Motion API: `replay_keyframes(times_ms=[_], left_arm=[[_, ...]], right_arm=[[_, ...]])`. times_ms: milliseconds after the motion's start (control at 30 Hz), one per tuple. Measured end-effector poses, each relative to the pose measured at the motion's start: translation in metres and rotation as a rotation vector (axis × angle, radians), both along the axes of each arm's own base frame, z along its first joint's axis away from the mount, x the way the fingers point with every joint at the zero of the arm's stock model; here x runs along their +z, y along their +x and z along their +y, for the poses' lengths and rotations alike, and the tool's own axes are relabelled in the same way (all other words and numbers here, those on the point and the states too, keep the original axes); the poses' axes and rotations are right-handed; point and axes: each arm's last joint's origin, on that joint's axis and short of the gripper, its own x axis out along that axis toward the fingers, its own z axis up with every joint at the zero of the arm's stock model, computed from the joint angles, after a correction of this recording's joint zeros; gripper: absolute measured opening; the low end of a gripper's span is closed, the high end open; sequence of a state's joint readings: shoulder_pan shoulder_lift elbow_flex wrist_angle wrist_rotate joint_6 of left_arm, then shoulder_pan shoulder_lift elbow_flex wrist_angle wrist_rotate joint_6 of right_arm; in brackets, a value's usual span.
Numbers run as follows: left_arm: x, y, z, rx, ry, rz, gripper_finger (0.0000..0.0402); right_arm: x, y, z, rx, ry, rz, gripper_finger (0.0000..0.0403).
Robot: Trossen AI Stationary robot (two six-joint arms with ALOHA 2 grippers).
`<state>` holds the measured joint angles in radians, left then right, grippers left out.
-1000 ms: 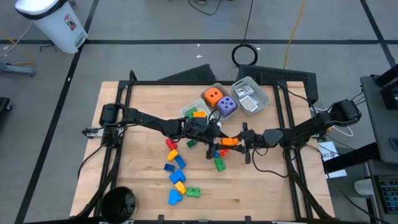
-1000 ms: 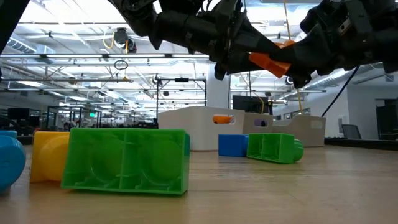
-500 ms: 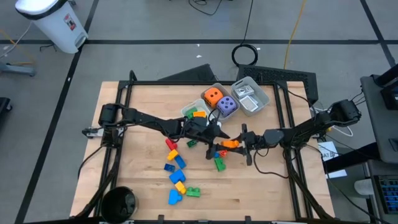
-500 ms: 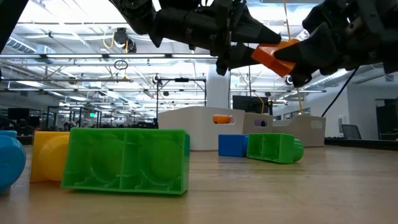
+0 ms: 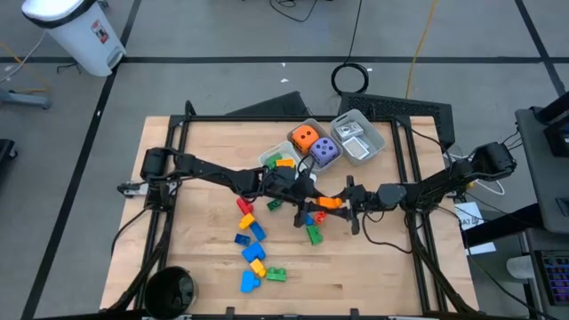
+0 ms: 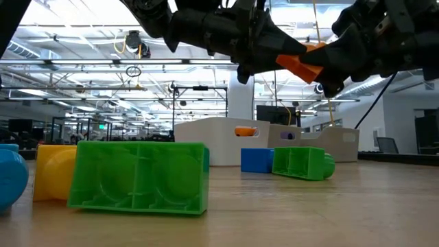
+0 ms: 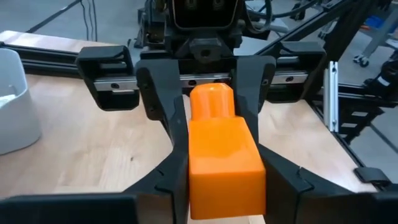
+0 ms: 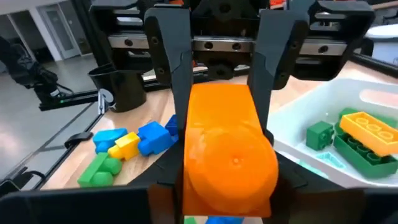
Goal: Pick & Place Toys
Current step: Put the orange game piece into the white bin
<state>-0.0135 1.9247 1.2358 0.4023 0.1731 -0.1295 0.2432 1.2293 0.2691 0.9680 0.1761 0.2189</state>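
loose bricks: a scatter of toys lies on the near part of the table, left of centre, well apart from both claws; a green brick sits just near of them.
orange brick: the orange brick hangs above mid-table, its long axis running left to right, straight from one claw to the other.
left gripper: the left gripper has its fingers pressed against the brick's left end.
right gripper: the right gripper pinches the right end; both arms are equally near, each on its own end.
judgement: a mid-air handover; one claw must let go before the brick can travel.
white tray: the white tray, already holding green and yellow bricks, lies just far and left of the brick, on the left arm's side.
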Motion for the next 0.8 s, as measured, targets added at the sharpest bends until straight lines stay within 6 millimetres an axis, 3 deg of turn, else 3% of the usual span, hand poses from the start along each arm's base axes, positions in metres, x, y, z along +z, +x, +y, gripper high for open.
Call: replay_keyframes(times_ms=[133, 300, 433, 600, 800], left_arm=[[0.007, -0.003, 0.004, -0.005, -0.017, -0.004, 0.0141], [0.031, -0.019, 0.011, 0.073, 0.019, 0.052, 0.0141], [0.046, -0.038, 0.021, 0.276, 0.134, 0.101, 0.0141], [0.035, -0.065, 0.035, 0.342, 0.110, 0.188, 0.0140], [-0.012, -0.083, 0.055, 0.293, 0.002, 0.343, 0.0140]], right_arm=[[0.002, 0.000, 0.001, 0.018, 0.062, -0.003, 0.0153], [0.000, 0.000, 0.001, 0.024, 0.075, 0.021, 0.0185], [0.000, -0.003, 0.003, 0.098, 0.074, 0.042, 0.0198], [0.002, -0.006, 0.003, 0.115, 0.081, 0.054, 0.0202], [0.003, -0.008, 0.001, 0.097, 0.076, 0.061, 0.0203]])
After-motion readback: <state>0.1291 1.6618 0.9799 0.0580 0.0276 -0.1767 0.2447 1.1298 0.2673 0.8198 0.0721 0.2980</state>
